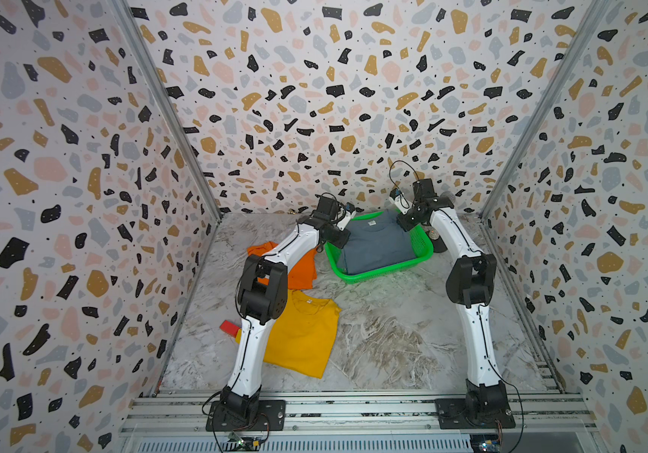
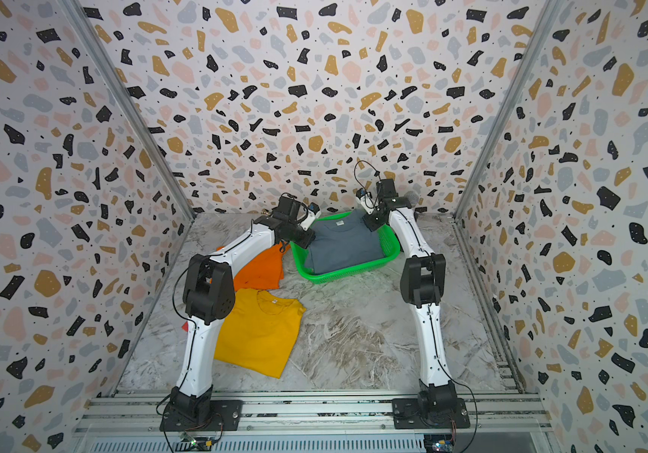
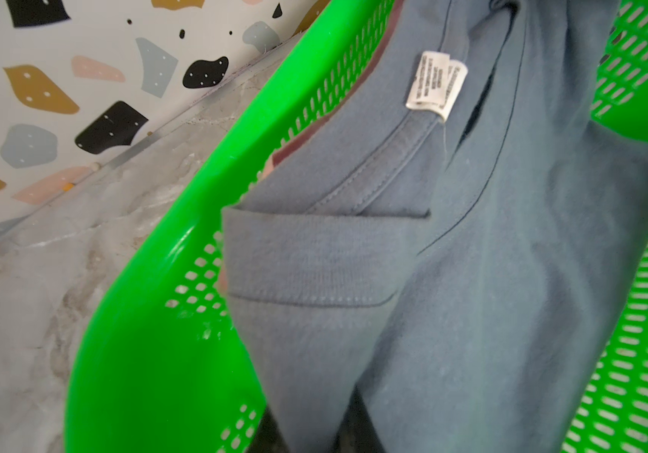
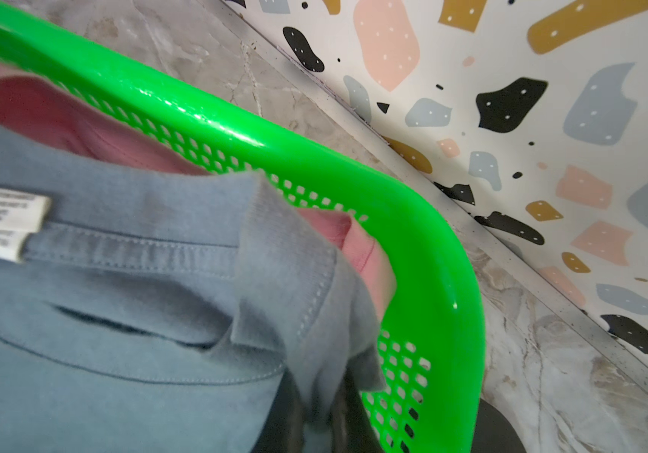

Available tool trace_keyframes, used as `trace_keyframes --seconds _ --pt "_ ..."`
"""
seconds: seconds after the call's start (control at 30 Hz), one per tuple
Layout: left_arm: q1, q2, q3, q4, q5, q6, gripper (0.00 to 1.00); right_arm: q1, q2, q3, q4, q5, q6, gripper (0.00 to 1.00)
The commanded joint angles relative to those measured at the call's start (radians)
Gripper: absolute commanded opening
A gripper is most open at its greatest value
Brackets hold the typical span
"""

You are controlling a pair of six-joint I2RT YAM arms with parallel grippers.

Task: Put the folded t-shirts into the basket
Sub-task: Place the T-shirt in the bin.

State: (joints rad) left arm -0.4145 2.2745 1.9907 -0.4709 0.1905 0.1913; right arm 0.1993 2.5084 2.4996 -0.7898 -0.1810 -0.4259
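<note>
The marbled desk (image 1: pixel 393 333) carries everything. On its left side, toward the front, the mustard yellow t-shirt (image 1: pixel 302 337) lies flat and folded, partly hidden under the left arm. At the back, near the wall, sits the green basket (image 1: pixel 385 272), and the grey-blue t-shirt (image 1: pixel 377 243) fills it almost wall to wall, collar toward the back. The orange t-shirt (image 1: pixel 302 266) lies on the desk just left of the basket, beyond the yellow one, and the left arm crosses over it. A pink t-shirt (image 4: pixel 59 117) shows under the grey-blue one, inside the basket along the mesh wall. The right hand (image 1: pixel 406 223) is down at the basket's far right corner, closed tight with a fold of the grey-blue shirt pinched in its dark fingers (image 4: pixel 291 412). The left hand (image 1: pixel 340 237) is at the far left corner against the same shirt; how wide it stands, I cannot tell. A small red object (image 1: pixel 229 327) peeks out beside the left arm. A white label (image 3: pixel 436 84) sits inside the grey-blue collar.
</note>
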Motion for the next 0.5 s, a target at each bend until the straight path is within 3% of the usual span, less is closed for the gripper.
trace_keyframes --seconds 0.0,0.07,0.2,0.47 --pt "0.013 0.008 0.009 -0.009 -0.074 0.022 0.28 -0.007 0.005 0.045 0.006 0.092 -0.02 0.21" --pt "0.013 0.008 0.011 -0.006 -0.099 0.03 0.34 -0.003 0.005 0.045 0.014 0.111 -0.023 0.32" --pt "0.013 0.007 0.028 -0.019 -0.151 0.046 0.43 0.0 -0.009 0.051 0.011 0.124 -0.023 0.44" --pt "0.011 -0.036 0.043 -0.044 -0.185 0.055 0.56 0.005 -0.088 0.049 -0.05 0.056 -0.031 0.51"
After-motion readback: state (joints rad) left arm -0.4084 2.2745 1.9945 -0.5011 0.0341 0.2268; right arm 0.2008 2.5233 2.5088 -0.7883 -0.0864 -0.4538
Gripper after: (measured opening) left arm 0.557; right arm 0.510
